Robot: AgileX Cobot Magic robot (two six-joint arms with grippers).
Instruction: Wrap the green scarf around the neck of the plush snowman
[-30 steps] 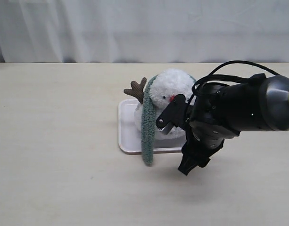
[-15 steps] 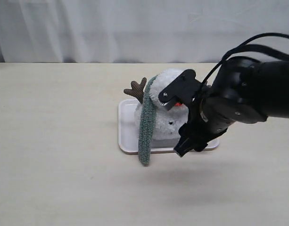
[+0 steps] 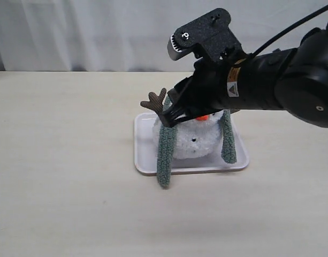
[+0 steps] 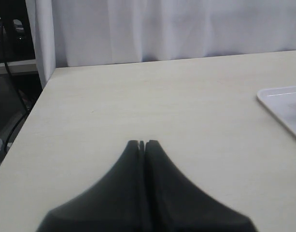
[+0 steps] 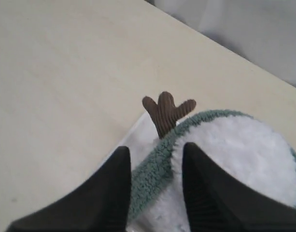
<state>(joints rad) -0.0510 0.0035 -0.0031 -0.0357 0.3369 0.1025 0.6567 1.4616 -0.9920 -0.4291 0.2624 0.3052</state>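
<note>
The plush snowman (image 3: pixel 194 142) sits on a white tray (image 3: pixel 144 161); my right arm hides most of its head, though the orange nose (image 3: pixel 203 116) shows. The green scarf (image 3: pixel 165 154) lies over the head, one end hanging past the tray's front edge and the other end (image 3: pixel 228 140) resting on the tray. My right gripper (image 3: pixel 169 121) (image 5: pixel 155 153) is open, its fingers (image 5: pixel 119 166) in the air above the snowman. My left gripper (image 4: pixel 142 143) is shut on nothing, well above bare table.
A white curtain (image 3: pixel 99 32) hangs behind the beige table (image 3: pixel 62 160). A tray corner (image 4: pixel 283 102) shows in the left wrist view. The table's edge (image 4: pixel 39 96) drops off there, with dark equipment and cables beyond it.
My right arm has risen from in front of the snowman and swung over its head. The scarf's second end now hangs on the right side of the body.
</note>
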